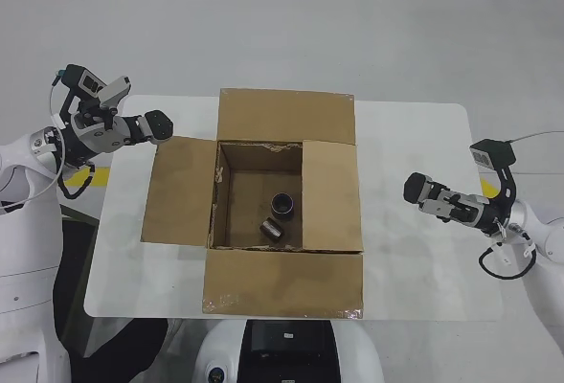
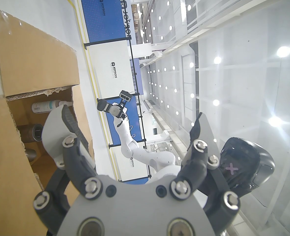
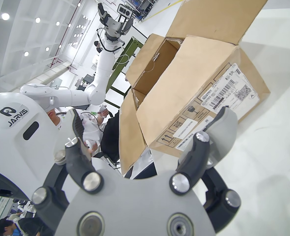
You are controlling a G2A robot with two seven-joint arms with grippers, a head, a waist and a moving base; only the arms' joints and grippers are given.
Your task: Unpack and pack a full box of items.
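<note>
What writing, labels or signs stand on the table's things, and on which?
Shipping label on the cardboard box: barcodes, a square code; characters small and tilted, not surely readable.
Handling symbols beside it: arrows, a glass.
White bottle in the box: print too small.

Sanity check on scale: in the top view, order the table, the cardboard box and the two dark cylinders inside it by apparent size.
1. table, largest.
2. cardboard box, flaps open.
3. upright dark cylinder and lying dark cylinder: they look much alike in size, so I leave them unranked.
</note>
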